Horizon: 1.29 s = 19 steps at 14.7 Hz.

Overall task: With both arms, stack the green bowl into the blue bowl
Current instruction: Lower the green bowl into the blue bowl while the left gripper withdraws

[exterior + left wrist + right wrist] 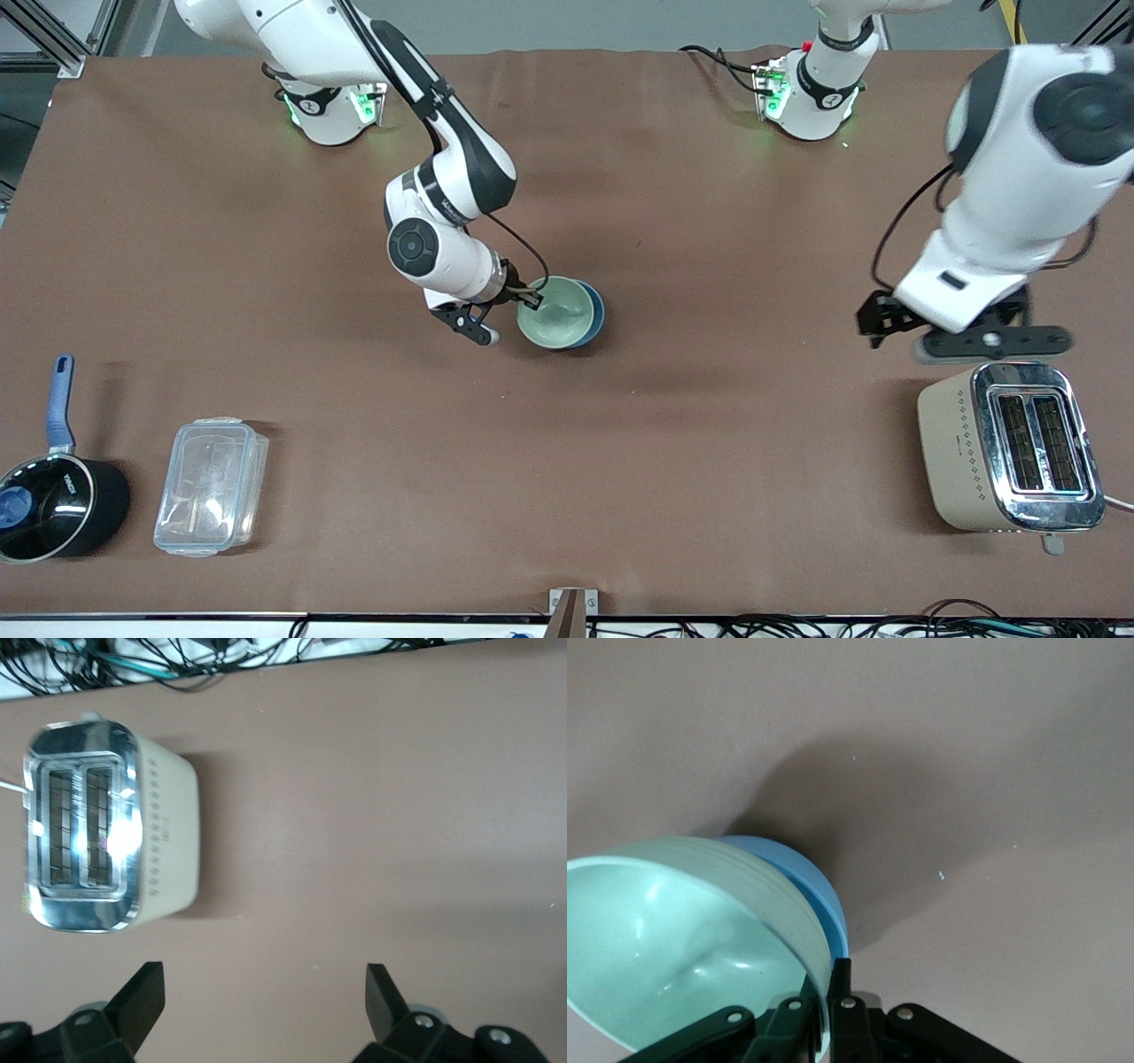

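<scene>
Front view first: right gripper [529,297] sits at the middle of the brown table [709,461], its fingers pinched together on the rim of the green bowl [556,313]. That smooth, pale mint bowl is held tilted above the blue bowl [599,316], of which only a sky-blue crescent shows along the edge away from the gripper. Left gripper [941,340] hangs over the table beside a beige toaster [961,447] with a shiny chrome top and two slots, at the left arm's end. At the right arm's end stand a clear plastic lidded box [211,486] and a black saucepan [58,508] with a blue handle.

Left wrist view: black fingers [142,996] of the left gripper stand wide apart with nothing between them, over bare matte tabletop. The toaster [159,842] lies just past them, its slots showing dark grilles.

Right wrist view: gripper fingers [842,1005] clamp the green bowl's [691,939] thin rim. Glossy and round with a lighter inside, it is held over the blue bowl [802,881] and holds nothing.
</scene>
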Each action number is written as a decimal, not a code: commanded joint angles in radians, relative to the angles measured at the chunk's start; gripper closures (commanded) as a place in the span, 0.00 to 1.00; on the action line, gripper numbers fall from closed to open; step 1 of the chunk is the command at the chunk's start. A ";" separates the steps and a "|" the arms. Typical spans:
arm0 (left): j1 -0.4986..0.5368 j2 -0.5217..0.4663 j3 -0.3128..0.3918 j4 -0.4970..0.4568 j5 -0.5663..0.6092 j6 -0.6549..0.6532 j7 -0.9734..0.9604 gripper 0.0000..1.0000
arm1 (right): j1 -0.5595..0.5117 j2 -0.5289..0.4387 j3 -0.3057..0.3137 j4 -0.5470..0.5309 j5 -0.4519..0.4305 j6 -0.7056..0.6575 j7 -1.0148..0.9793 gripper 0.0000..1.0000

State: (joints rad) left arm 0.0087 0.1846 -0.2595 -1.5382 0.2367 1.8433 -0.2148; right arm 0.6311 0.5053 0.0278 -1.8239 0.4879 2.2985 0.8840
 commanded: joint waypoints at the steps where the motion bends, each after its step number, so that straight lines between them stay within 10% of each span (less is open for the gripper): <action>1: 0.047 -0.080 0.034 -0.031 -0.104 -0.054 0.154 0.00 | 0.035 0.012 -0.006 0.012 0.024 0.003 0.010 0.93; 6: -0.052 -0.184 0.229 -0.092 -0.217 -0.179 0.241 0.00 | 0.061 0.013 -0.006 0.003 0.037 0.001 0.010 0.93; 19: -0.055 -0.243 0.177 -0.157 -0.254 -0.151 0.229 0.00 | 0.050 0.022 -0.011 0.006 0.072 0.033 -0.008 0.94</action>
State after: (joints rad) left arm -0.0499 -0.0396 -0.0798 -1.6788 0.0027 1.6851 0.0166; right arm 0.6871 0.5247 0.0191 -1.8234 0.5376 2.3253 0.8908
